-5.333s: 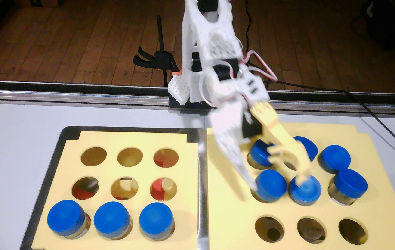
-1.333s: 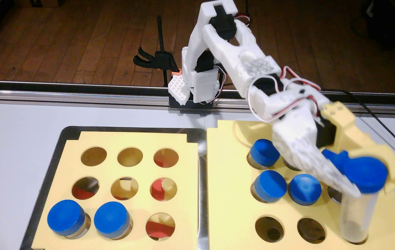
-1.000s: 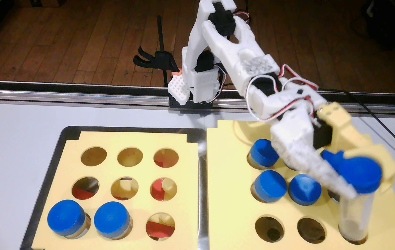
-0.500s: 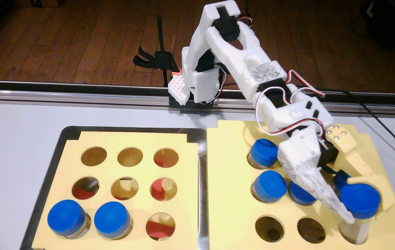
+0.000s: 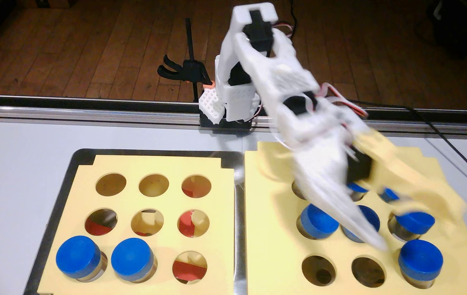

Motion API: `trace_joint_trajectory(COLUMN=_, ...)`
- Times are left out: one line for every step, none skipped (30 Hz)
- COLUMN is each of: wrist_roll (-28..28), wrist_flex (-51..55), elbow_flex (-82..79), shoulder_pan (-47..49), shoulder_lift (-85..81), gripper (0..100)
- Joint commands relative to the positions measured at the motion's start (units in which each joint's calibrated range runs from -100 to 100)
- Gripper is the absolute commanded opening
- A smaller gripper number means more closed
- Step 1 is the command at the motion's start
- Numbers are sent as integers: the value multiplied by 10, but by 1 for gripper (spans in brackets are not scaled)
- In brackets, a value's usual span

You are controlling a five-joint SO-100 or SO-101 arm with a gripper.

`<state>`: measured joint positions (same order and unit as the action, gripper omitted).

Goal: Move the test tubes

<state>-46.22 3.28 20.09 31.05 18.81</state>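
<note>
We saw the gripper badly motion-blurred above the right foam board; its white finger and yellow finger stood spread apart w/ nothing between them. A test tube sat upright in the front-right hole of that board, blue cap up, just beside the white fingertip but apart from it. In the middle row we made out three more capped tubes: left, centre partly behind the white finger, right. In the back row only slivers of two blue caps showed past the gripper; the back-left spot was hidden. The two other front holes held no tube. On the left foam board, in a metal tray, two tubes stood in the front-left & front-centre holes.
</note>
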Motion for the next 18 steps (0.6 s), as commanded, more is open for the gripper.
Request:
trace_joint_trajectory(wrist_roll=-16, wrist_flex=-18, elbow_flex=-44, shoulder_pan=-58, shoulder_lift=-140, gripper=30)
trace_joint_trajectory(wrist_roll=-16, wrist_flex=-11, elbow_flex=-73, shoulder_pan=-70, shoulder_lift=-161, gripper=30)
trace_joint_trajectory(wrist_roll=-16, wrist_flex=-3, elbow_flex=-110, shoulder_pan=-83, shoulder_lift=-186, gripper=30)
trace_joint_trajectory(wrist_roll=-16, wrist_flex=5, elbow_flex=-152, shoulder_pan=-99, shoulder_lift=-211, gripper=30)
trace_joint_trajectory(wrist_roll=-13, wrist_flex=12, elbow_flex=-203, shoulder_pan=-117, shoulder_lift=-239, gripper=30)
trace_joint_trajectory(wrist_roll=-12, wrist_flex=12, elbow_flex=-306, shoulder_pan=-147, shoulder_lift=-293, gripper=30)
trace_joint_trajectory(wrist_roll=-11, wrist_flex=12, elbow_flex=-353, shoulder_pan=-162, shoulder_lift=-315, gripper=30)
trace_joint_trajectory(wrist_roll=-12, wrist_flex=12, elbow_flex=-394, shoulder_pan=-177, shoulder_lift=-337, gripper=30)
trace_joint_trajectory(wrist_roll=-11, wrist_flex=12, elbow_flex=-432, shoulder_pan=-193, shoulder_lift=-357, gripper=30)
trace_joint_trajectory(wrist_roll=-14, wrist_flex=11, elbow_flex=-459, shoulder_pan=-208, shoulder_lift=-373, gripper=29)
trace_joint_trajectory(wrist_roll=-15, wrist_flex=11, elbow_flex=-501, shoulder_pan=-235, shoulder_lift=-394, gripper=29)
trace_joint_trajectory(wrist_roll=-15, wrist_flex=11, elbow_flex=-512, shoulder_pan=-249, shoulder_lift=-397, gripper=29)
trace_joint_trajectory(wrist_roll=-15, wrist_flex=11, elbow_flex=-516, shoulder_pan=-259, shoulder_lift=-396, gripper=29)
trace_joint_trajectory(wrist_roll=-15, wrist_flex=11, elbow_flex=-516, shoulder_pan=-268, shoulder_lift=-395, gripper=29)
trace_joint_trajectory(wrist_roll=-15, wrist_flex=11, elbow_flex=-516, shoulder_pan=-275, shoulder_lift=-392, gripper=29)
trace_joint_trajectory(wrist_roll=-15, wrist_flex=9, elbow_flex=-514, shoulder_pan=-286, shoulder_lift=-370, gripper=29)
trace_joint_trajectory(wrist_roll=-15, wrist_flex=8, elbow_flex=-513, shoulder_pan=-289, shoulder_lift=-355, gripper=29)
trace_joint_trajectory(wrist_roll=-15, wrist_flex=7, elbow_flex=-508, shoulder_pan=-290, shoulder_lift=-340, gripper=29)
